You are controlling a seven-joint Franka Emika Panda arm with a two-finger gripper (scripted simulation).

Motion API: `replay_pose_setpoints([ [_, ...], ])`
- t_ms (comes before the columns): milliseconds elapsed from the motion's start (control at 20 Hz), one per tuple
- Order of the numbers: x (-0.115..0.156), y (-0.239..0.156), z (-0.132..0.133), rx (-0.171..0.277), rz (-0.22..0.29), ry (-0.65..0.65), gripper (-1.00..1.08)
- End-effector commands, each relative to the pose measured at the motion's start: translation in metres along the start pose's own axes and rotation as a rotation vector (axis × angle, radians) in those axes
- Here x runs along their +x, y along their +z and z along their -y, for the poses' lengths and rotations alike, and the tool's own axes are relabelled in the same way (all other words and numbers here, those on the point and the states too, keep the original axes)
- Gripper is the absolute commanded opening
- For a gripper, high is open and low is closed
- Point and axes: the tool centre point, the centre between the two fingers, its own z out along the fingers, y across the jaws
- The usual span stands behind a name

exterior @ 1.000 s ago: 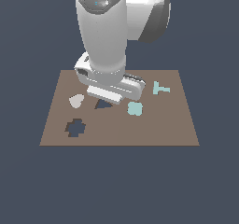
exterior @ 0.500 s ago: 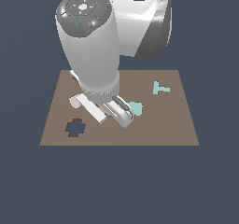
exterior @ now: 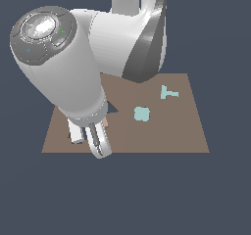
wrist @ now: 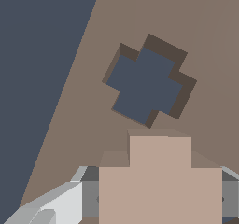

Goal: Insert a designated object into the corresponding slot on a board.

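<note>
One arm fills most of the exterior view, its bulky white body leaning over the near left part of the board (exterior: 166, 131). The gripper (exterior: 90, 137) hangs low above the board's near left corner, and its two pale fingers (exterior: 100, 146) point down toward the surface. A sliver of the designated object (exterior: 105, 123) peeks out beside them, peach-tan against the brown.

In the wrist view the designated object (wrist: 161, 181) sits large and close, a stepped, cross-like shape held between the grey fingers (wrist: 88, 195), which press on its two sides. So the claw is clamped on the piece. It is lifted clear of the board (wrist: 93, 139), not yet in any hole.

The slot (wrist: 148, 82) shows just beyond the piece in the wrist view, a dark cross-shaped cut-out turned at a slight angle to the piece's own outline. The two are near but apart. In the exterior view the arm hides the slot.

Two pale teal pieces lie to the exterior view's right: a lobed piece (exterior: 141, 113) near the board's middle, and a T-shaped piece (exterior: 168, 92) farther back and to the right, well apart from the gripper.
</note>
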Motion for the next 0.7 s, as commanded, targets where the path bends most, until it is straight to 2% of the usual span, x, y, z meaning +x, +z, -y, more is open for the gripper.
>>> replay_pose_setpoints([
  [0, 0.013, -0.001, 0.003, 0.000, 0.000, 0.095, -1.00],
  [350, 0.040, -0.002, 0.003, 0.000, 0.000, 0.296, -1.00],
  [650, 0.055, -0.002, 0.001, -0.001, 0.000, 0.405, -1.00],
])
